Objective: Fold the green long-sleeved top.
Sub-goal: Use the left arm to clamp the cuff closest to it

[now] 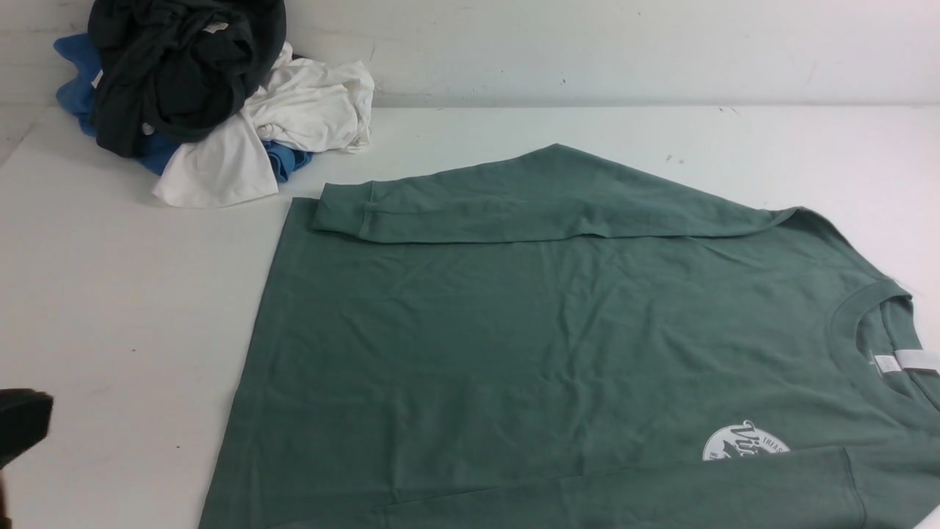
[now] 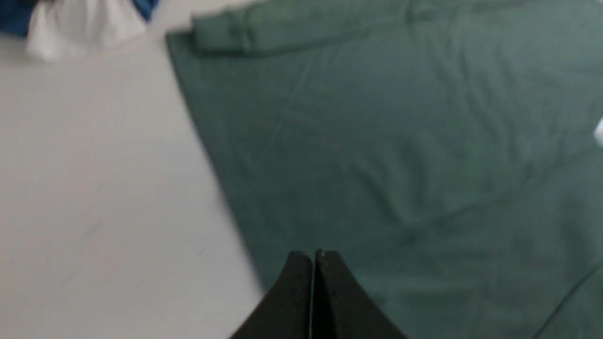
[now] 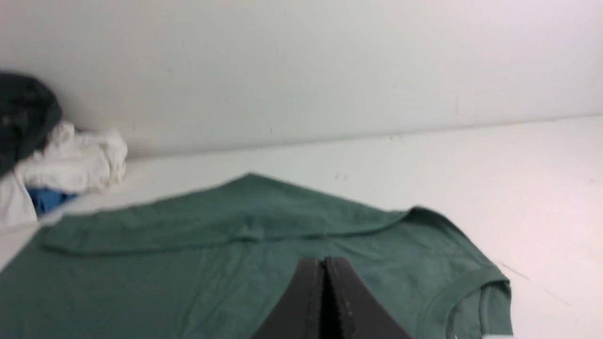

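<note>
The green long-sleeved top lies flat on the white table, just beside the pile of clothes (black, white and blue garments heaped together) and on the robot's side of it. Its long axis runs across the table from the pile's side outward: the hem is the end nearer the pile, and the ribbed collar points away from it. The far sleeve is folded back over the body, its cuff close to the pile's white garment. The near sleeve, well apart from the pile, lies across the body and covers part of the round logo.

The left gripper has its jaws pressed together on nothing, over the hem end. The right gripper, likewise closed and empty, hangs over the collar end, far from the pile.
</note>
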{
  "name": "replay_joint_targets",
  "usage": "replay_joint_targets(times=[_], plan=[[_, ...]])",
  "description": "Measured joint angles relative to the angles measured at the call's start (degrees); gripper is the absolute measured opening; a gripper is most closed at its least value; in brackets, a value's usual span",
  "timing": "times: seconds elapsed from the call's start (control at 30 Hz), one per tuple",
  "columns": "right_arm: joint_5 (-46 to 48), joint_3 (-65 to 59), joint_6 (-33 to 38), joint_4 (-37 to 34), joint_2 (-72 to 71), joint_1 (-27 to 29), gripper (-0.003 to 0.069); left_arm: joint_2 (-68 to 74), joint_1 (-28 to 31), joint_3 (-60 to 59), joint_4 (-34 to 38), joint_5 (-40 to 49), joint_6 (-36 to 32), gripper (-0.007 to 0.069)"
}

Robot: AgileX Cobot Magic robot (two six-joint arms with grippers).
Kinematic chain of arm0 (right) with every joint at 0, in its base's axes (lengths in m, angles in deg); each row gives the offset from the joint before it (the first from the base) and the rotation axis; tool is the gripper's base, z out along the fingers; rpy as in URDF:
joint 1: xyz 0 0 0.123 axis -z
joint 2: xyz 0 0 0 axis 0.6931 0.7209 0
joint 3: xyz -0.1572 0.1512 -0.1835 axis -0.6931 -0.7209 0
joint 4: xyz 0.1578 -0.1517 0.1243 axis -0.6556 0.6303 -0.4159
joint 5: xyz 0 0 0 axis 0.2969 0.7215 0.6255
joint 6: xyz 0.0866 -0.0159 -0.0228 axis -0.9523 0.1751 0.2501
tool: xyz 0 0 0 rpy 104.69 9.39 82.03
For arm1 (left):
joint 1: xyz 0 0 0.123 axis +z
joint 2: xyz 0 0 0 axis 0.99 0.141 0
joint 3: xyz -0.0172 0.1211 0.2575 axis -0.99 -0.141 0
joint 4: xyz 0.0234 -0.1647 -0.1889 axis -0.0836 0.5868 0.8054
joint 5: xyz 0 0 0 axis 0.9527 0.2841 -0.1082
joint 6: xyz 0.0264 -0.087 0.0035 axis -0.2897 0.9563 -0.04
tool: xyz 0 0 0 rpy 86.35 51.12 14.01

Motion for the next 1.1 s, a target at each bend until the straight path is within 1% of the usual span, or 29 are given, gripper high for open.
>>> replay_joint_targets(times=[0.03, 0.07, 0.1, 0.2, 0.23, 0.3, 0.37, 0.4, 0.43, 0.47, 0.5, 0.53, 0.6, 0.63, 0.67, 0.7, 0.73, 0.8, 0.93, 1.03, 1.1], plan=[[2.7, 2.4, 0.2, 0.4, 2.7, -0.8, -0.0015, 3.3, -0.8, 2.4, -3.9, 3.3, 0.4, -0.0007], [4.0, 3.5, 0.3, 0.5, 3.9, -1.2, -0.0015, 3.9, -1.3, 2.9, -5.3, 3.8, 0.5, -0.0007], [8.7, 6.9, 0.6, 1.0, 8.2, -3.4, -0.0015, 8.0, -3.7, 5.1, -9.8, 6.6, 2.2, -0.0007], [19.7, 11.8, 1.7, 1.0, 16.7, -10.4, -0.0015, 16.6, -11.1, 6.0, -17.0, 8.2, 7.9, 0.0], [21.9, 12.6, 2.2, 1.0, 18.0, -11.8, -0.0015, 18.3, -12.3, 5.6, -17.9, 8.2, 9.0, 0.0006], [29.3, 13.5, 3.6, 1.0, 22.0, -16.9, -0.0015, 24.5, -14.9, 3.5, -19.5, 8.0, 11.4, 0.0036], [34.7, 13.5, 4.8, 1.1, 24.4, -20.9, -0.0015, 29.4, -15.1, 0.2, -19.2, 6.9, 13.0, 0.0074], [35.9, 13.5, 5.0, 1.2, 24.9, -22.2, -0.0015, 31.9, -15.1, -1.4, -18.7, 5.4, 13.6, 0.0102], [36.2, 13.5, 5.1, 1.2, 25.1, -22.8, -0.0015, 32.8, -15.1, -1.7, -18.7, 5.0, 13.6, 0.0114], [37.0, 13.5, 5.3, 1.2, 25.4, -24.8, -0.0015, 36.2, -14.6, -3.7, -16.9, 1.9, 14.0, 0.0168], [37.1, 13.5, 5.4, 1.2, 25.4, -25.3, -0.0015, 37.3, -14.4, -4.3, -16.2, 0.4, 14.0, 0.019], [37.2, 13.5, 5.5, 1.3, 25.3, -25.9, -0.0015, 39.3, -14.0, -5.6, -15.1, -1.3, 14.0, 0.0235], [37.4, 13.5, 5.5, 1.4, 25.1, -26.1, -0.0015, 41.5, -13.2, -7.3, -14.1, -4.6, 14.1, 0.029], [37.4, 13.5, 5.5, 1.5, 25.1, -26.1, -0.0015, 41.8, -13.0, -7.6, -14.1, -5.0, 14.1, 0.0303], [37.4, 13.5, 5.5, 2.5, 24.9, -26.1, -0.0015, 43.3, -11.8, -9.5, -13.9, -8.9, 14.6, 0.0351], [37.4, 13.5, 5.6, 3.0, 24.9, -26.1, -0.0015, 44.0, -11.0, -10.4, -13.9, -10.6, 15.1, 0.037], [37.4, 13.5, 5.6, 3.1, 24.9, -26.1, -0.0015, 44.2, -10.7, -10.6, -13.9, -10.9, 15.2, 0.0375], [37.1, 13.5, 5.6, 4.2, 24.9, -26.1, -0.0015, 45.7, -9.3, -12.5, -13.8, -14.6, 15.6, 0.0391], [35.6, 13.5, 5.8, 4.5, 24.9, -26.1, -0.0015, 46.8, -8.8, -14.1, -12.6, -18.1, 15.7, 0.0387], [34.2, 13.5, 5.8, 4.7, 24.9, -26.1, -0.0015, 47.5, -8.8, -14.3, -9.9, -19.5, 15.1, 0.034], [34.1, 13.5, 5.8, 4.7, 24.9, -26.1, -0.0015, 47.5, -8.8, -14.4, -9.2, -19.5, 14.4, 0.0294]])
